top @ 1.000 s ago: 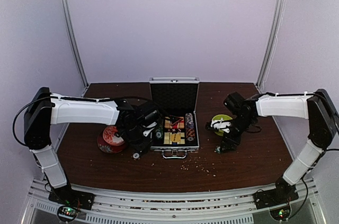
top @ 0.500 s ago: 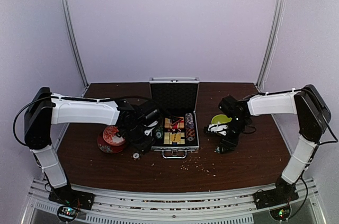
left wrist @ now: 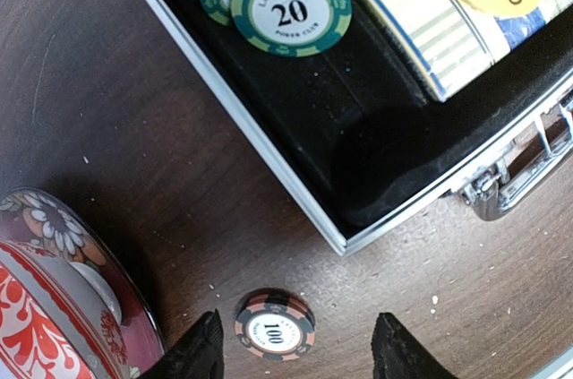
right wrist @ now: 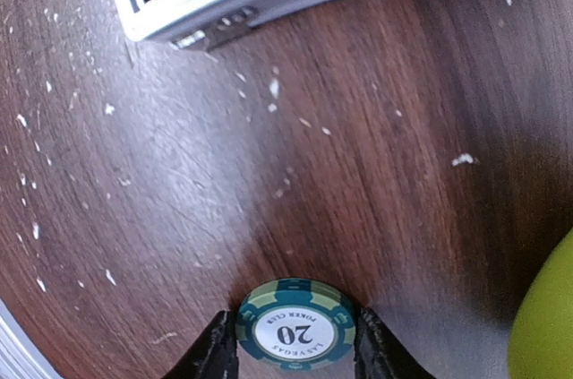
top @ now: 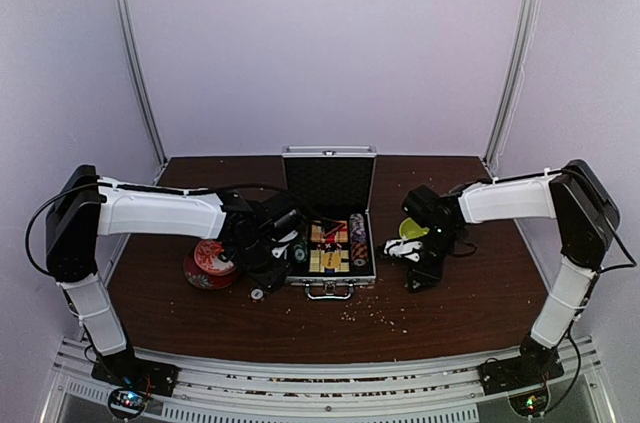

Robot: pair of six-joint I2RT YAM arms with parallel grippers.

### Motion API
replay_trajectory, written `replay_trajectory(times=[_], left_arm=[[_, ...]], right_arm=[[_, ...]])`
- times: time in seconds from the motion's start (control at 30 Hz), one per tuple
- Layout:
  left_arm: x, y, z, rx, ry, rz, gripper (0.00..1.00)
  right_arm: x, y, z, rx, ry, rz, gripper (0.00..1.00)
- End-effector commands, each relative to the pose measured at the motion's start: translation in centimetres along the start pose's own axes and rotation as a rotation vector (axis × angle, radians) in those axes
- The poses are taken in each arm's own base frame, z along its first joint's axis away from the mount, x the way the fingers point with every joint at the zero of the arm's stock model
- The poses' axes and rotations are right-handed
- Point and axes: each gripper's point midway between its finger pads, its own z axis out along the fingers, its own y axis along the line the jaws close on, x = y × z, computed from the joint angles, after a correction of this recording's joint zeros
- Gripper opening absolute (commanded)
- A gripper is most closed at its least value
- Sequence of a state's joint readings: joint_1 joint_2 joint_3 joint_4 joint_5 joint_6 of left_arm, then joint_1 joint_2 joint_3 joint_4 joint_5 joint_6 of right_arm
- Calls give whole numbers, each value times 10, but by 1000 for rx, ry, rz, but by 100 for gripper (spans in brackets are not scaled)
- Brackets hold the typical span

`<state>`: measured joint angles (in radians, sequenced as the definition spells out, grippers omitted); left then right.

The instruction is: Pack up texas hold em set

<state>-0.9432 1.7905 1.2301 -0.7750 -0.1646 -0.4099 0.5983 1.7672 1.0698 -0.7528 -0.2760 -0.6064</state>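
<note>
The silver case [top: 330, 243] is sitting open near the middle of the table [top: 450, 308], lid toward the far edge and handle toward the near edge, already holding card decks [left wrist: 448, 21] and green 20 chips [left wrist: 288, 4] along its left side. The risk is lying with the right arm: the right gripper [right wrist: 295, 348] is pinching a green 20 chip [right wrist: 295, 323] by its rim only, right of the case toward the right edge, so a tilt or a knock against the case's metal wall is likely to flick the chip out, and the lime bowl [top: 415, 227] just behind is crowding the wrist. The left gripper [left wrist: 295, 352] is hovering with its fingers spread wide and empty around a 100 chip [left wrist: 275, 325] lying flat on the table between the red tin [top: 210, 263] and the case's near-left corner; closing askew is liable to skid the thin disc or graze the tin. Compared with a second ago, the right arm is now sitting closer to the case, while the left is barely shifting
</note>
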Motion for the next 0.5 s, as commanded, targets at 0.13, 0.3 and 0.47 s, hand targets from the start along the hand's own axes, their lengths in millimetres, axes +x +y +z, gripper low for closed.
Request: replay_trajectory(times=[0.13,0.3,0.47], left_arm=[[-7,10,-6,-36,-43,-16,57],[-6,15,-9,-58,-50,-26,57],[-3,23,-15,-79,-67,-54,58]], right_arm=[[-12,33,6,55,45,-112,40],[-46,69,-2,15,4,-233,40],[-91,106,-10,-67,-66,-334,40]])
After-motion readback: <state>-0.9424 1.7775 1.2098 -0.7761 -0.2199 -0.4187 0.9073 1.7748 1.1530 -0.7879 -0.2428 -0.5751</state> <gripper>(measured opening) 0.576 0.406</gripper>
